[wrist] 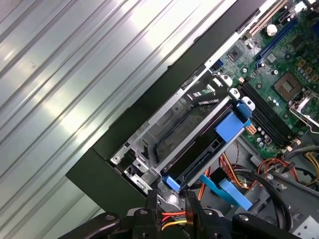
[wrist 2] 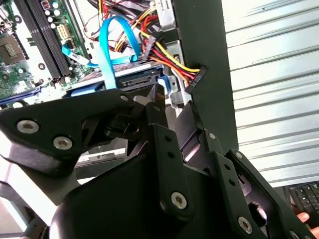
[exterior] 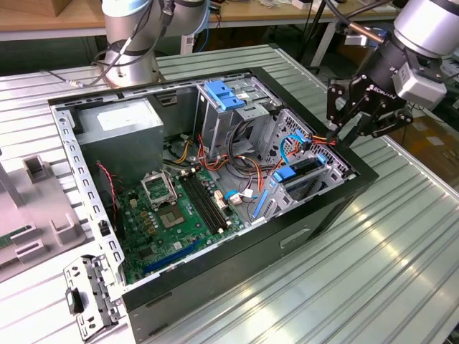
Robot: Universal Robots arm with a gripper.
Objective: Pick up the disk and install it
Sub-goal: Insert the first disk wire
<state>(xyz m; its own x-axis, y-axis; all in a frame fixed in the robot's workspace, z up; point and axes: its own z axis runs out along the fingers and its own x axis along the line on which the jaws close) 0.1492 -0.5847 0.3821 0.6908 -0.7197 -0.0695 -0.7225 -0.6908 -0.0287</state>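
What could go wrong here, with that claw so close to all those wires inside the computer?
The gripper sits right at the red and yellow power cables and might snag them. The blue data cable loops beside the disk and could get pinched. The black case wall is close enough to bump.

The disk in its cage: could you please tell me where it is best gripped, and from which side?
Probably by its projecting blue tab, coming from the open side of the case: the disk lies sunk in the metal cage, its flat faces walled in.

Ribbed metal table [exterior: 401, 236], wooden benches [exterior: 43, 18] behind
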